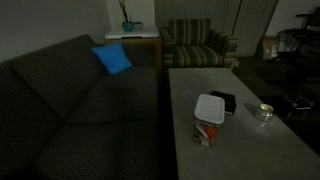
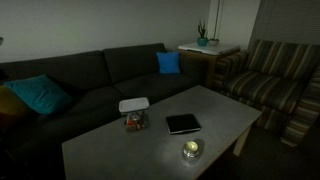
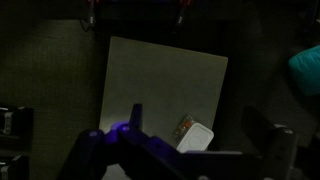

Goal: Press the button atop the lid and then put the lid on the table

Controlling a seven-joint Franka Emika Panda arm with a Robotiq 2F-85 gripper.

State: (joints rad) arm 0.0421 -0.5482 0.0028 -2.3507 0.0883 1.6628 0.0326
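In an exterior view the sofa [image 1: 70, 100], covered in dark woven cloth, fills the left of the frame. Its seat edge runs just beside the long left edge of the table [image 1: 190, 80], with barely a gap between them. The table is a long rectangle with a plain, smooth, light-grey top, and the upper stretch of it lies open. In the lower middle of the frame the lid [image 1: 209, 108], flat, white and square with rounded corners, sits on a small container [image 1: 206, 137], nearer the sofa-side edge than the opposite one. A low black box [image 1: 222, 100] lies just to the lid's right; whether they touch I cannot tell. Further right, apart from both, a round shiny dish [image 1: 263, 112] stands near the table's right edge. In the wrist view the claw [image 3: 198, 118] hangs well above the tabletop with its dark fingers spread wide, pinching nothing.
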